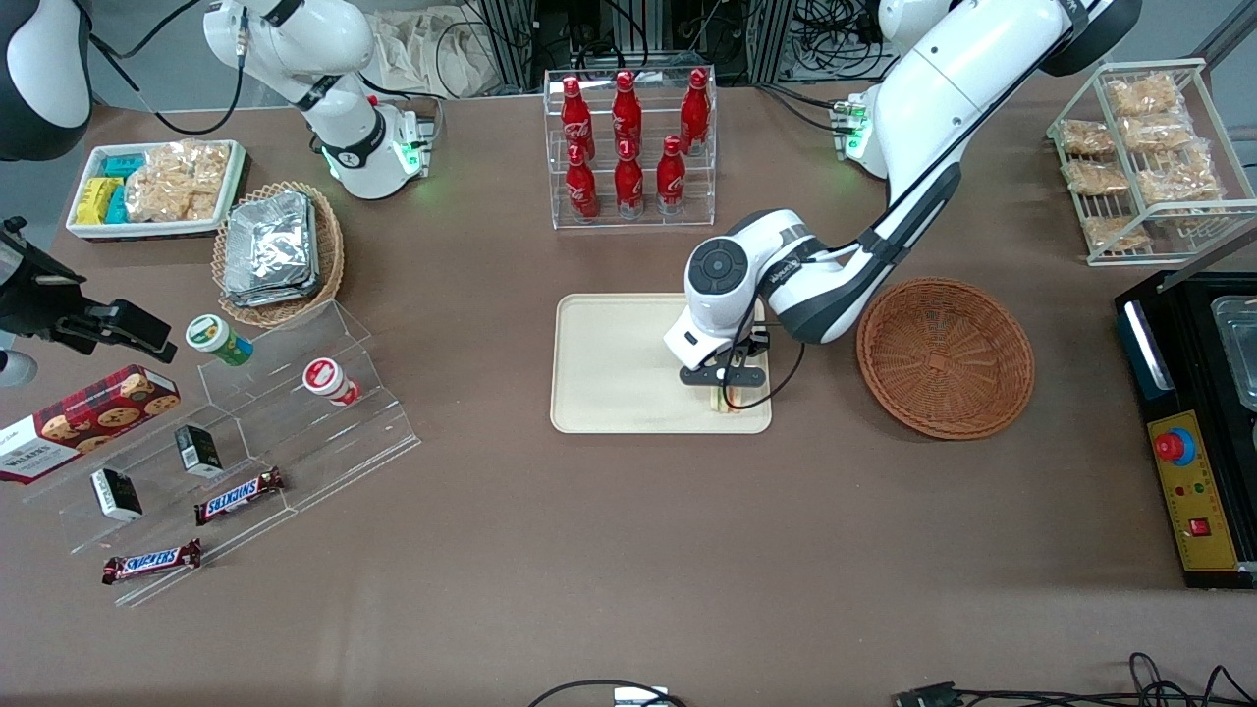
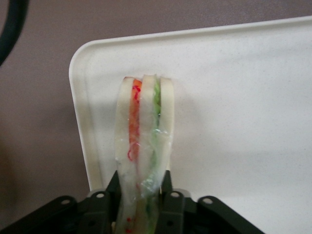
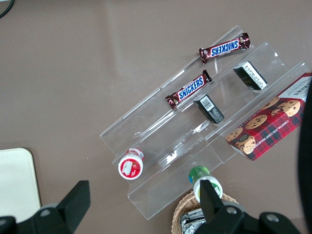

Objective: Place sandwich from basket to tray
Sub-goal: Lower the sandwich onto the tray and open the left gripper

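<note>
— So where's the sandwich right now?
— Clamped between the gripper's two fingers, standing on edge over the corner of the tray nearest the basket.
— Touching the tray?
— Can't tell.
— And the basket?
— It sits just beside the tray, toward the working arm's end, with nothing in it.
</note>
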